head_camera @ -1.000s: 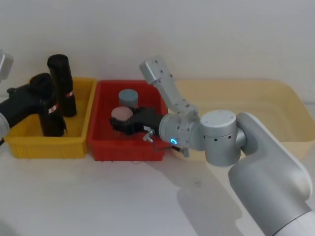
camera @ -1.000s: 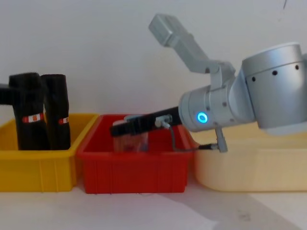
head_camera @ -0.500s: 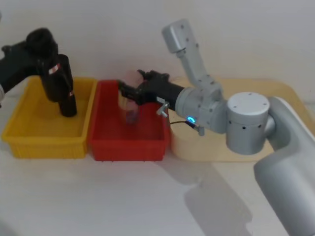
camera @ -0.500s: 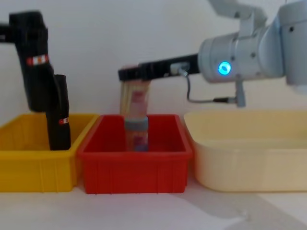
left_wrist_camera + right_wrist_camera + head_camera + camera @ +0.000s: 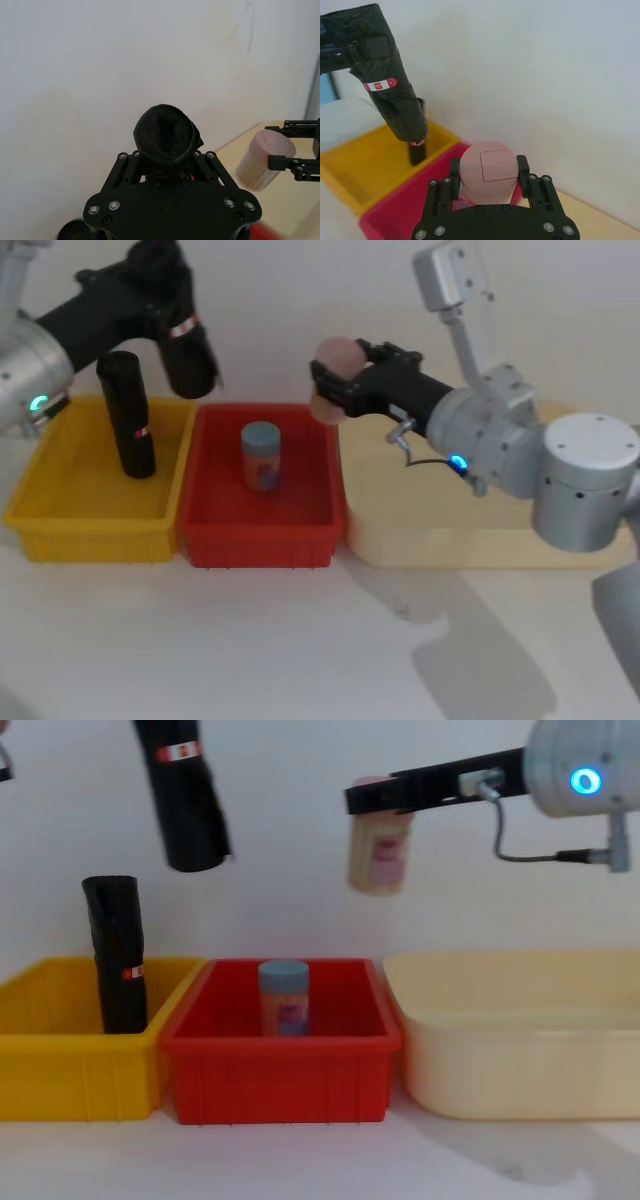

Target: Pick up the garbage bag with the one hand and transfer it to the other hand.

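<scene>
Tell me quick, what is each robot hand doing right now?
Left hand: closed on a black rolled plastic garbage bag.
Right hand: closed on a pink-capped translucent jar.

garbage bag (image 5: 188, 815): black, red-and-white label band. second roll (image 5: 115, 955): black, red label. yellow bin (image 5: 70, 1070), red bin (image 5: 280, 1075), cream bin (image 5: 510, 1060). pink-lid jar (image 5: 378, 850): beige body, pinkish label. blue-lid jar (image 5: 284, 997): grey-blue lid, pink-and-blue label. left arm ring light (image 5: 38, 403): green. right arm ring light (image 5: 583, 781): blue.
</scene>
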Available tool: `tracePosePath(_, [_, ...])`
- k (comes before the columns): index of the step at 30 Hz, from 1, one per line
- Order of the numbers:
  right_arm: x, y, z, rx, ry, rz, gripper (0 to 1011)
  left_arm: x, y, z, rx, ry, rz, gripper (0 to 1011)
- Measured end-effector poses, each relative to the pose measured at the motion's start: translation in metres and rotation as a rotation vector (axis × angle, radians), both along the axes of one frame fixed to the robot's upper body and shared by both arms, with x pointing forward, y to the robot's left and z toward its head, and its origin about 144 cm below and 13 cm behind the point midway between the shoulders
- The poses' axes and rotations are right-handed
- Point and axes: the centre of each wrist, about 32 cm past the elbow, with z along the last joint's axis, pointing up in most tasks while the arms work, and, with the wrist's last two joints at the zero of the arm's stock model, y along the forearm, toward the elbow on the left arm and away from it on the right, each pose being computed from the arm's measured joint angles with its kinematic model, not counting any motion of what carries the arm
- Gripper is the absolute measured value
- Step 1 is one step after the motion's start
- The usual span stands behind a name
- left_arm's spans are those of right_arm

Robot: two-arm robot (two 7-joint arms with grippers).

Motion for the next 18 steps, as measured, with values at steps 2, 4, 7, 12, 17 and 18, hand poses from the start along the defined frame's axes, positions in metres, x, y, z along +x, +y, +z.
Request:
tracePosePath(2, [-0.004, -0.008, 0.002, -0.005, -0.008, -0.031, 650, 0.007, -0.011, 0.001, -0.004, 0.005, -0.03, 345])
tracePosePath(4, [-0.007, -0.015, 0.004, -0.011, -0.011, -0.061, 650, 0.014, -0.022, 0.003, -0.006, 0.009, -0.058, 345])
tracePosePath(7, [-0.011, -0.025, 0.005, -0.021, -0.01, -0.106, 650, 0.024, -0.039, 0.004, -0.011, 0.016, -0.1, 345])
tracePosePath(12, [-0.014, -0.04, 0.005, -0.037, -0.007, -0.178, 650, 0.041, -0.066, 0.003, -0.012, 0.032, -0.156, 345])
tracePosePath(17, [-0.013, -0.054, 0.003, -0.051, 0.003, -0.244, 650, 0.06, -0.096, -0.001, -0.01, 0.055, -0.216, 345])
tracePosePath(18, [-0.013, -0.059, 0.001, -0.056, 0.008, -0.264, 650, 0.062, -0.1, -0.001, -0.009, 0.058, -0.223, 345])
